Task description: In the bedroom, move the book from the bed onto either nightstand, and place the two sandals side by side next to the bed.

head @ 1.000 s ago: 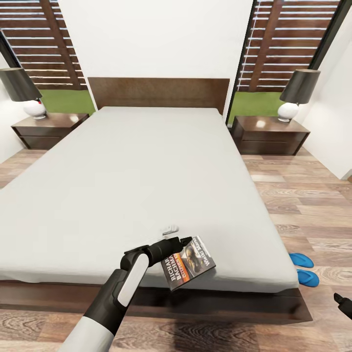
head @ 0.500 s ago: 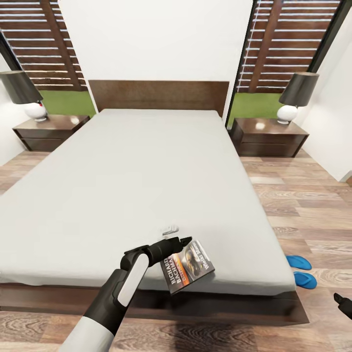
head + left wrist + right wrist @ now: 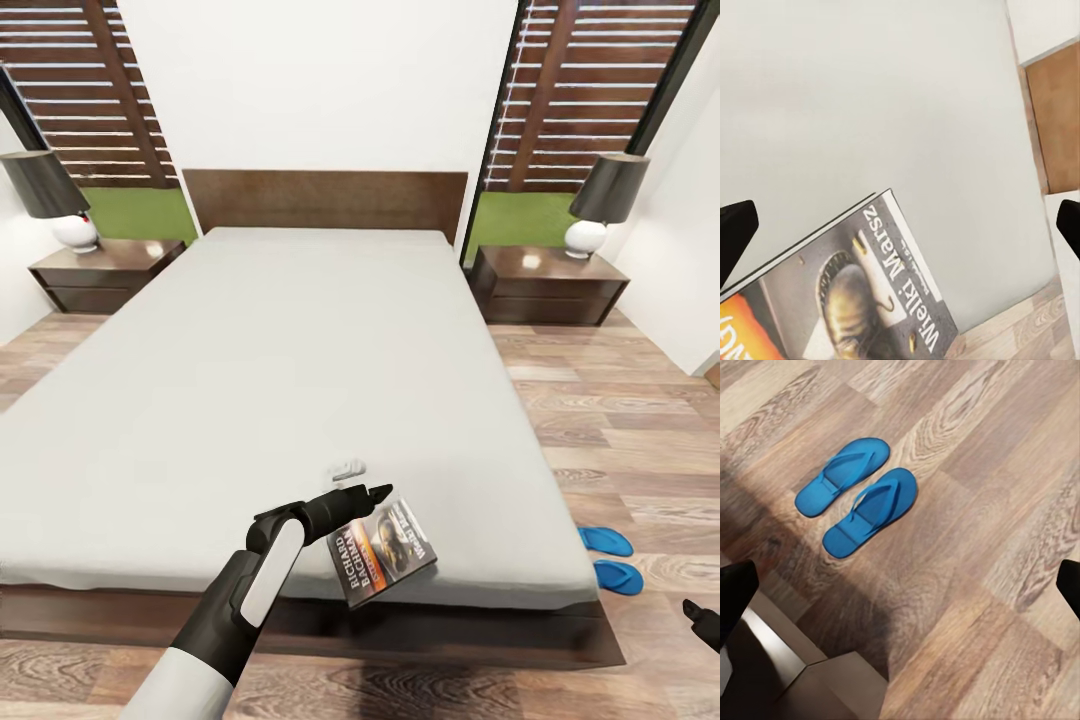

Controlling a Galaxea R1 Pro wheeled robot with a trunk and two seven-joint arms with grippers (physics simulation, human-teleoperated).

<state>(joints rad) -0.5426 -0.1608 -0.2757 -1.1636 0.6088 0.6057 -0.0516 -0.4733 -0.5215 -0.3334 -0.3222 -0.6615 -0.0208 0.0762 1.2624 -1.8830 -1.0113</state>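
Note:
The book (image 3: 384, 551) lies face up on the grey mattress of the bed (image 3: 300, 360), at its near edge, with one corner over the dark frame. My left gripper (image 3: 375, 492) hovers just above the book's far side. In the left wrist view its fingers (image 3: 735, 232) stand wide apart, open, with the book (image 3: 862, 292) below them. The two sandals (image 3: 604, 541) (image 3: 618, 576) lie side by side on the floor by the bed's near right corner. My right gripper (image 3: 900, 589) is open above the floor, a little away from both sandals (image 3: 844, 474) (image 3: 870, 510).
One nightstand (image 3: 105, 270) stands left of the headboard and another nightstand (image 3: 550, 282) right of it, each bearing a black-shaded lamp (image 3: 607, 200). A small white part of my left arm shows above the mattress beyond the book. Wood-plank floor (image 3: 630, 430) runs along the bed's right side.
The view of the room has shifted a little downward, so the camera has moved. Book and sandals hold their places, but both arms have moved relative to them.

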